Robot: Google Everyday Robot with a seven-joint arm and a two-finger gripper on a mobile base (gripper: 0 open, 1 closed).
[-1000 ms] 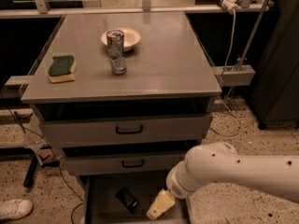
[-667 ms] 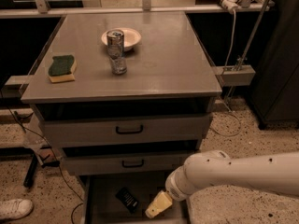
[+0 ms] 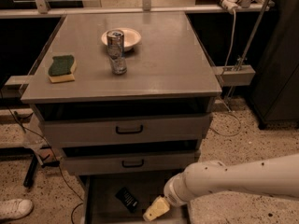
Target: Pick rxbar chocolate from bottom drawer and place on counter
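The rxbar chocolate (image 3: 126,199) is a small black wrapped bar lying tilted on the floor of the open bottom drawer (image 3: 105,204). My gripper (image 3: 156,209) shows as a pale yellowish tip at the end of the white arm, low over the drawer, just right of the bar and apart from it. The grey counter (image 3: 163,55) tops the cabinet above.
On the counter stand a can (image 3: 115,42), a white bowl (image 3: 127,37) behind it, a small glass (image 3: 118,65) and a green-and-yellow sponge (image 3: 61,68) at the left. Two upper drawers with black handles (image 3: 129,130) are shut. A shoe (image 3: 15,208) is on the floor at left.
The arm has dropped a little lower in the view and its elbow has shifted slightly left; the gripper tip stays beside the bar. The bar has not moved.
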